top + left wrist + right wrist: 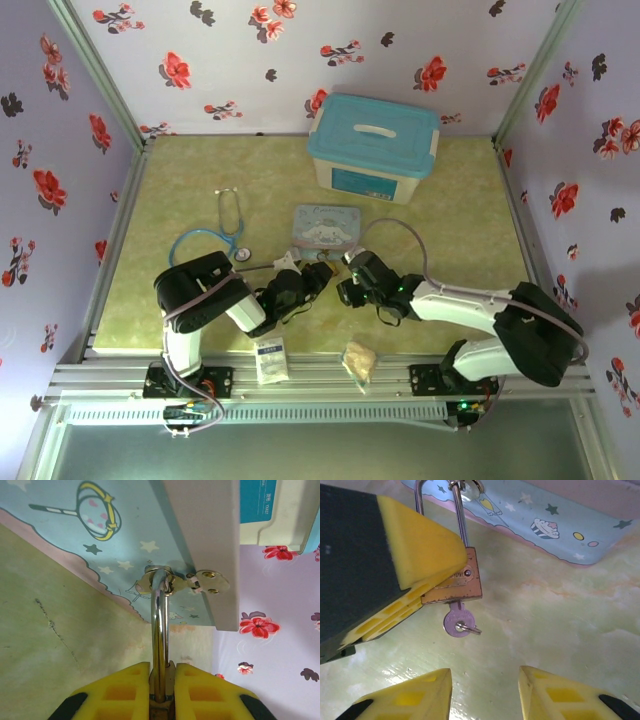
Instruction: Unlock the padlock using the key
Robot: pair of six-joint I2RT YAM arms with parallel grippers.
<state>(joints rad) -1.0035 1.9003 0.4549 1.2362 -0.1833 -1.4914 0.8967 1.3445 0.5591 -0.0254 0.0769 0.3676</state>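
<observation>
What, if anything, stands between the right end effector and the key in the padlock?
Nothing visible does. The key sticks out of the padlock underside, straight ahead of the open right end effector, across a free gap.

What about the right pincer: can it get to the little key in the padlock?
Probably yes. The key sticks out under the padlock, facing the open right pincer, with nothing between them. The left pincer grips the padlock's body, leaving the key free.

Around the pale blue cartoon tin (325,222) I see a teal-lidded storage box (373,150) just behind, a stethoscope (228,225) left, and a white packet (269,359) and a tan packet (359,360) well in front.
</observation>
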